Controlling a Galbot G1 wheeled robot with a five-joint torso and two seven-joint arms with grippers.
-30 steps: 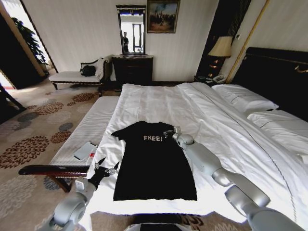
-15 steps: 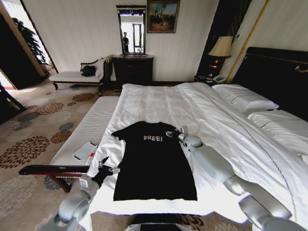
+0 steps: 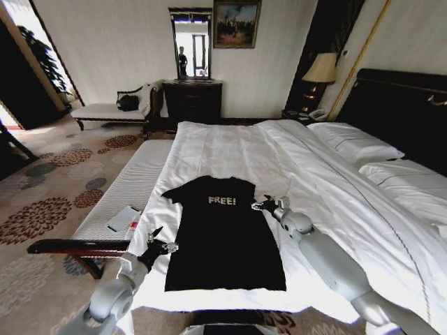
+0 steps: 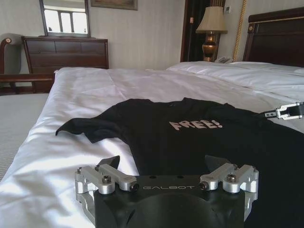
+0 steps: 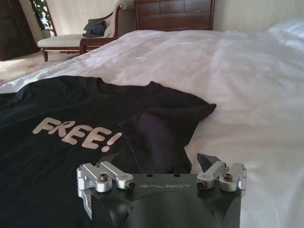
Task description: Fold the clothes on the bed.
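Observation:
The clothes are one black T-shirt [image 3: 223, 241] with white "FREE!" lettering, lying flat and face up on the white bed [image 3: 230, 150]. My left gripper [image 3: 162, 241] is open at the shirt's left edge, low beside the body. In the left wrist view this gripper [image 4: 164, 164] hangs just above the T-shirt [image 4: 190, 137]. My right gripper [image 3: 262, 204] is open just off the shirt's right shoulder. In the right wrist view the right gripper [image 5: 158, 159] faces the right sleeve [image 5: 161, 128], which lies doubled over on itself. Nothing is held.
A long white-cushioned bench [image 3: 119, 195] runs along the bed's left side, with a grey slab [image 3: 123, 218] on it. Pillows [image 3: 356, 143] and a dark headboard [image 3: 405, 105] lie to the right. A dresser [image 3: 192, 101] and a lamp [image 3: 321, 68] stand by the far wall.
My right gripper has drawn back from the shirt's right shoulder, moving right and nearer to me. My left gripper has edged slightly toward the shirt's left side.

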